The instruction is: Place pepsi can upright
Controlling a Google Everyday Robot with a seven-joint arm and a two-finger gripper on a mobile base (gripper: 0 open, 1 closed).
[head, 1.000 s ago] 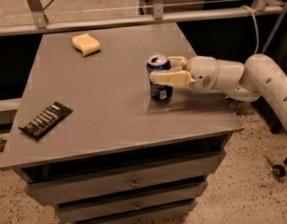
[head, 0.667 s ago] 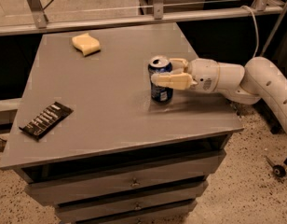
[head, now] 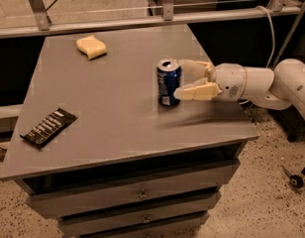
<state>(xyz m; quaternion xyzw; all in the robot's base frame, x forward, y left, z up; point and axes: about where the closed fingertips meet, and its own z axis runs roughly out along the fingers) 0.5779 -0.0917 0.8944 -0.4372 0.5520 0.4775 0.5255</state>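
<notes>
- Standing upright on the tabletop (head: 113, 78): the pepsi can (head: 168, 83), open end up, right of centre and nearer the right edge than the left.
- Tool (head: 179, 79) comes in from the right at can height, with the white arm (head: 286, 83) behind it reaching past the tabletop's right edge.
- Tool state: released. The two tan fingers (head: 198, 91) are spread, one on the far side of the can and one on the near side.
- Fingertips flank the can's right side. The near tip overlaps the can's lower right in this view; cannot tell whether either finger touches it.
- Yellow sponge (head: 91, 46) lies at the back left of the tabletop, well apart from the can.
- Black snack packet (head: 48, 127) lies flat near the front left edge, at an angle, also well apart.
- Tabletop sits on a grey cabinet with drawers (head: 142, 195) below the front edge.
- Metal rail (head: 118, 23) runs along behind the tabletop.
</notes>
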